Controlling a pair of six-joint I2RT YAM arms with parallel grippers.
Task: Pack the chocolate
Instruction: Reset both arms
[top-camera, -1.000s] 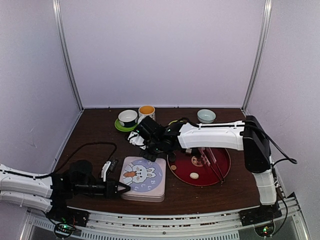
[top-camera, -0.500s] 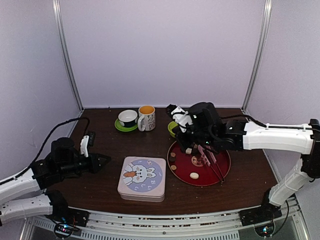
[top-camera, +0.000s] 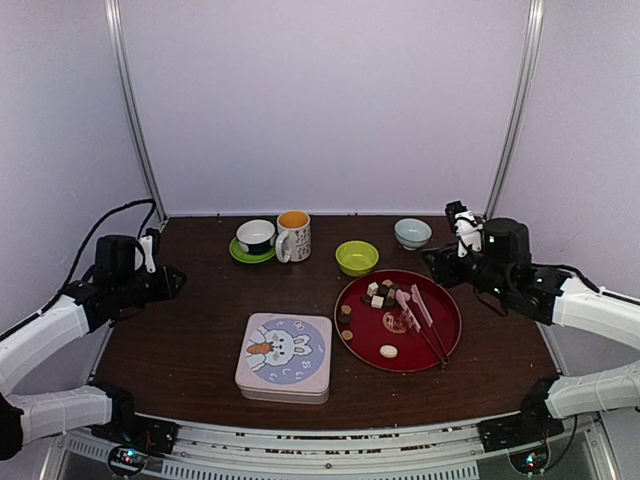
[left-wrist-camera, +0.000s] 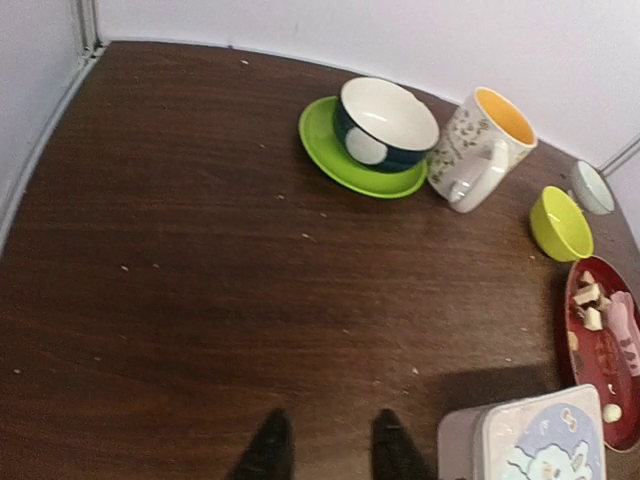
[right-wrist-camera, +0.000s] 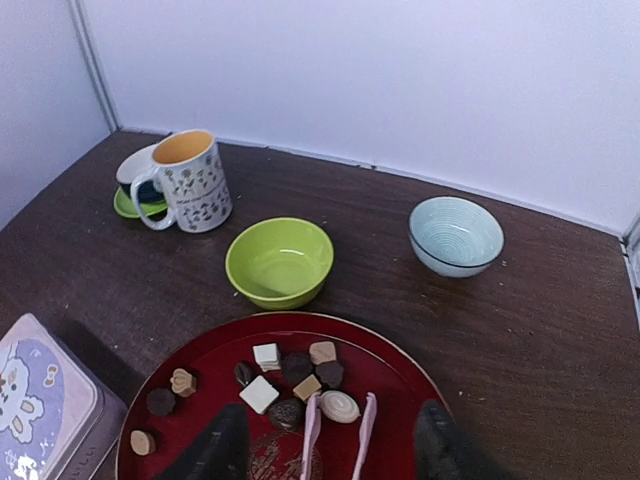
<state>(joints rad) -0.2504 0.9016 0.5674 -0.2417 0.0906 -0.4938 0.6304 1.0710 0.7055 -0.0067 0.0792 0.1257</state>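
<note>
Chocolate (right-wrist-camera: 297, 368): loose pieces lay on the red tray (right-wrist-camera: 205, 355).
Left end effector (left-wrist-camera: 330, 455): fingers slightly apart, empty, above the worktop (left-wrist-camera: 180, 250).
Right end effector (right-wrist-camera: 330, 450): fingers wide apart, empty, over the tray's edge.

Jaws parted: left gripper (left-wrist-camera: 330, 420), right gripper (right-wrist-camera: 333, 412)

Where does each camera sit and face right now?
Top external: above, behind the bases, looking down on the table; both arms show.
Left wrist: at the table's left edge, facing the mug; left pincer below.
Right wrist: at right, facing the red plate of chocolate; right pincer below.
Wrist views share mug and lime bowl.
</note>
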